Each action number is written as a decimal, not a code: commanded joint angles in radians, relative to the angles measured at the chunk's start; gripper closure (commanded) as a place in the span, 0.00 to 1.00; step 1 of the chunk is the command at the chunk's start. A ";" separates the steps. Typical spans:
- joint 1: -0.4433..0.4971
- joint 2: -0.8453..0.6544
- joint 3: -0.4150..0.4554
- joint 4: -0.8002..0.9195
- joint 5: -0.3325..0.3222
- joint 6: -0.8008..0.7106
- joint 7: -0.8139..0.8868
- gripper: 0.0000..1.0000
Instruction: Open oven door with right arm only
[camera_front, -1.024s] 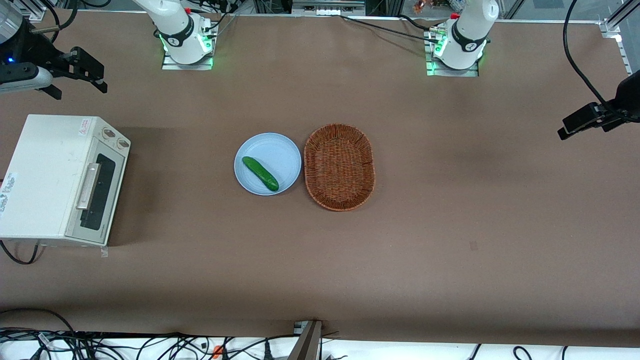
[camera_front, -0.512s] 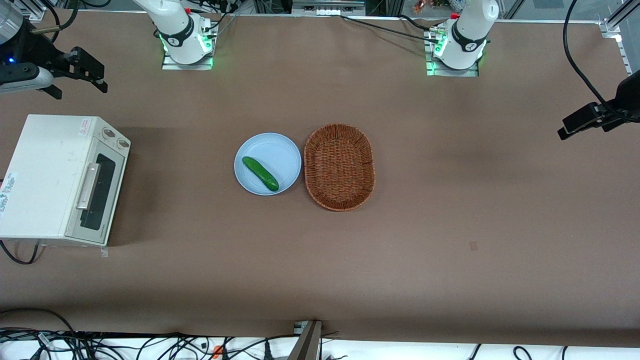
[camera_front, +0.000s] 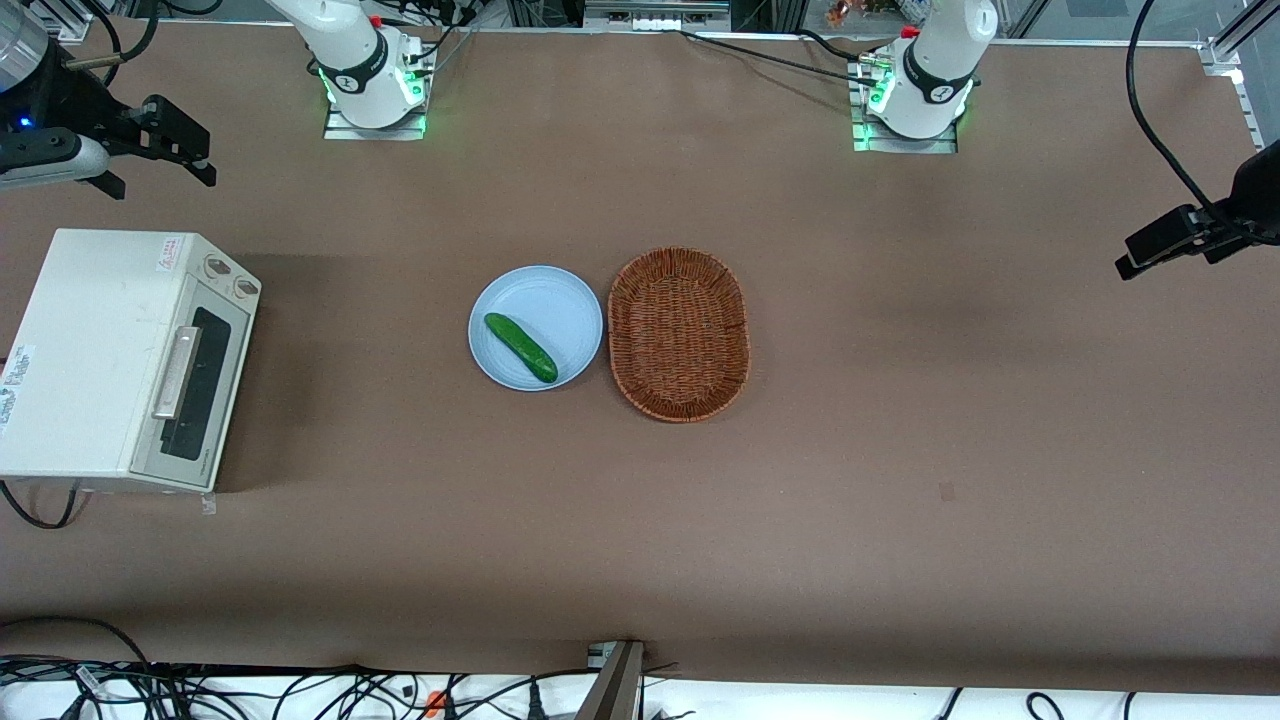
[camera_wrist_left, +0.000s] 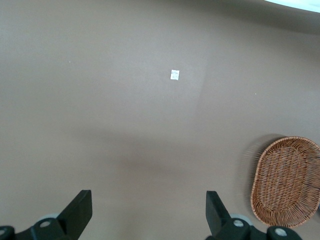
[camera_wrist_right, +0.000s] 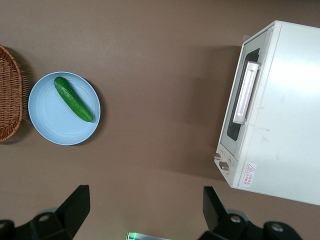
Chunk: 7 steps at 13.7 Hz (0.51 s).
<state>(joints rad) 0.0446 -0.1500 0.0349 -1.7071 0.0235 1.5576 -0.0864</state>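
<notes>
We see the toaster oven (camera_front: 115, 360) sitting at the working arm's end of the brown bench (camera_front: 900, 480), its oven door (camera_front: 195, 385) shut flat against the front, the long silver bar handle (camera_front: 177, 372) running along the dark window. A small white sticker with red marking (camera_wrist_right: 248, 175) sits on the oven's top near the two knobs (camera_wrist_right: 223, 161), but we cannot read its writing; another label at the top's edge is likewise unreadable. The right arm (camera_front: 40, 140) hangs above the bench at about twelve o'clock from the oven, farther from the front camera and clear of it. Its pincer (camera_front: 175, 150) is spread wide, holding nothing; the wrist view shows both fingers (camera_wrist_right: 75, 202) well apart. At roughly three o'clock from the oven, mid-bench, a cucumber (camera_front: 520, 347) lies on a pale blue plate (camera_front: 560, 300), with a wicker basket (camera_front: 679, 334) just beside the plate.
</notes>
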 joint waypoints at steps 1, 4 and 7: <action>-0.009 -0.005 0.008 -0.006 -0.013 -0.005 -0.001 0.00; -0.011 -0.005 0.008 -0.006 -0.014 -0.001 -0.001 0.01; -0.011 0.000 0.006 -0.006 -0.020 0.001 -0.001 0.03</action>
<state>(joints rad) 0.0433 -0.1481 0.0346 -1.7123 0.0176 1.5581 -0.0864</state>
